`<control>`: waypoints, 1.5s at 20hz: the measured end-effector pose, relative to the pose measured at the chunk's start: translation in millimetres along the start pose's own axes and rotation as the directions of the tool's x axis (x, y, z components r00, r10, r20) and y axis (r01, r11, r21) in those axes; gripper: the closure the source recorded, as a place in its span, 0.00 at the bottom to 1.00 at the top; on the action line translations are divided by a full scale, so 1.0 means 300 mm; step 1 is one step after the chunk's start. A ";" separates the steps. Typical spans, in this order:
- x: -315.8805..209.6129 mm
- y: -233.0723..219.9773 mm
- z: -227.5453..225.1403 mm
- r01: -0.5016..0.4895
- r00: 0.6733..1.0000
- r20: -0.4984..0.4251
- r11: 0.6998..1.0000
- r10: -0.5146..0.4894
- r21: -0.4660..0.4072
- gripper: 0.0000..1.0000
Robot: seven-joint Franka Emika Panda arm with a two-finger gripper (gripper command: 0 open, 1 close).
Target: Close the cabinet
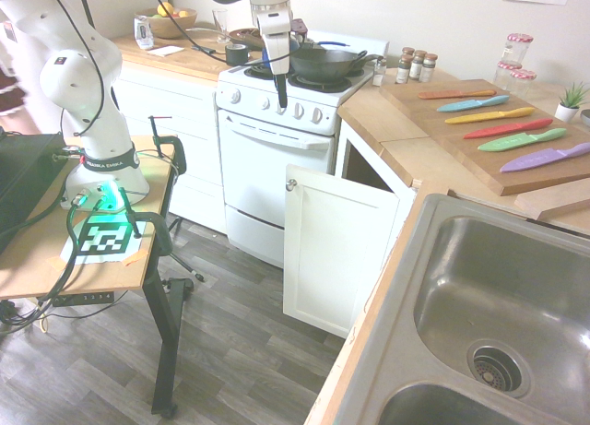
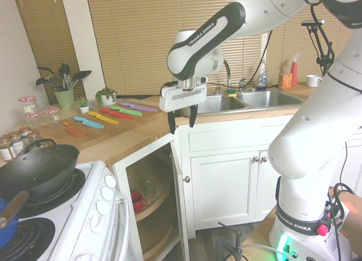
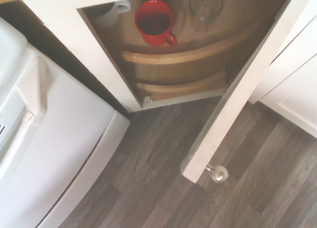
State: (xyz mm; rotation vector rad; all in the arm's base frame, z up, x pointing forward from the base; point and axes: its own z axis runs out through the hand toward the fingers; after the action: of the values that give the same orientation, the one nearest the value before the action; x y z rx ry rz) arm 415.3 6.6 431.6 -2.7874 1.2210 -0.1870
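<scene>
The white cabinet door (image 1: 334, 252) stands swung out into the kitchen, between the oven and the sink counter. Its small round silvery knob (image 1: 290, 183) sits at the top corner of the free edge. In the second exterior view the door (image 2: 179, 204) shows edge-on, with its knob (image 2: 186, 179) facing the neighbouring cabinets. My gripper (image 2: 181, 120) hangs just above the door's top edge, open, with nothing between its fingers and touching nothing. The wrist view looks down on the door's top edge (image 3: 241, 92), the knob (image 3: 217, 173) and the curved wooden shelves inside.
A red mug (image 3: 154, 21) and a glass (image 3: 204, 3) stand on the upper inner shelf. The white oven (image 1: 267, 171) is next to the opening, with a black wok (image 1: 323, 64) on top. Coloured knives (image 1: 502, 130) lie on the wooden countertop. The steel sink (image 1: 489, 324) is near.
</scene>
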 end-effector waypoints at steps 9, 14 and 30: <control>0.213 0.121 0.206 -0.074 0.997 0.003 0.997 0.075 -0.037 0.00; 0.429 0.235 0.374 -0.133 0.990 0.042 0.989 0.136 -0.062 0.00; 0.536 0.114 0.779 -0.088 0.983 0.147 0.985 0.110 -0.146 1.00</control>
State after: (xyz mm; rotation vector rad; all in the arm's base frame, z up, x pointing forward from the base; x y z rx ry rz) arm 533.4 -126.4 208.1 -2.7828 1.3786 0.1251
